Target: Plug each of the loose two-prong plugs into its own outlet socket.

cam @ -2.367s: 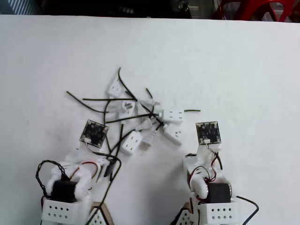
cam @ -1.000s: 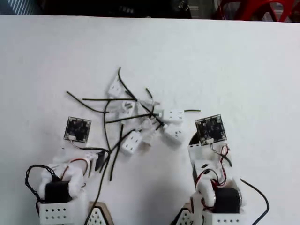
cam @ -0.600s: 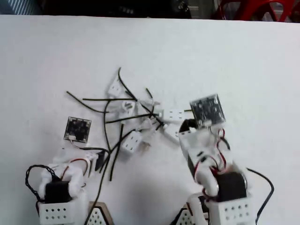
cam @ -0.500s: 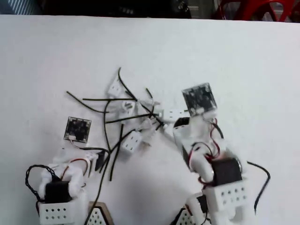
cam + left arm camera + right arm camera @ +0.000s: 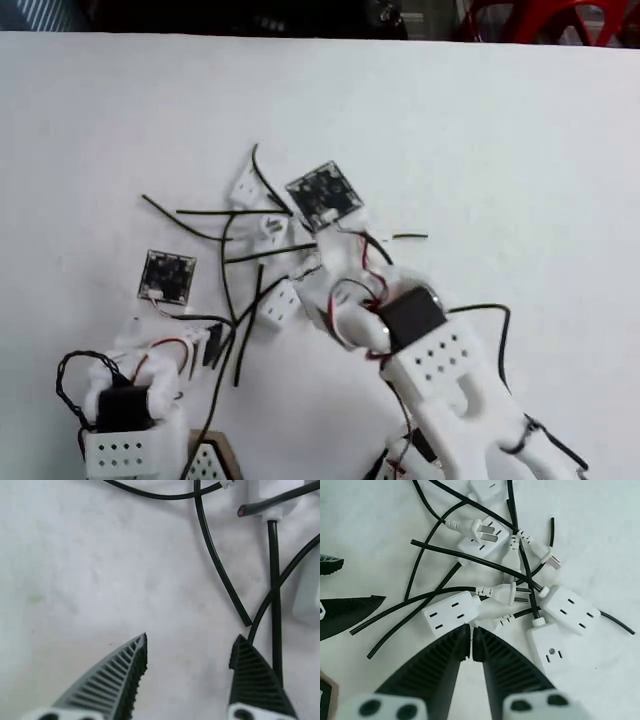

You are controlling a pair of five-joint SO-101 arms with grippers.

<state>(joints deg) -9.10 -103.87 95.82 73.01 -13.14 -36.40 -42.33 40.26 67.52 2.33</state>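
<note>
Several white outlet sockets and two-prong plugs on black cords lie tangled mid-table. My right arm [image 5: 400,330] stretches over the pile. My right gripper [image 5: 471,630] is shut and holds nothing, its tips right beside one socket [image 5: 451,611]. One plug [image 5: 475,530] lies across a second socket [image 5: 485,544]. Another plug [image 5: 507,593] lies by a third socket [image 5: 568,608]. A further socket [image 5: 282,302] lies next to the right arm. My left gripper [image 5: 191,642] is open over bare table, close to black cords [image 5: 220,575], near the front left [image 5: 210,343].
The white table [image 5: 520,150] has wide free room to the right, left and back of the pile. A loose cord end [image 5: 160,212] sticks out to the left. Dark objects and a red chair [image 5: 550,20] sit beyond the far edge.
My right arm has swung from the front right leftward and forward over the pile. My left arm shifted a little to the left early on and has kept still since.
</note>
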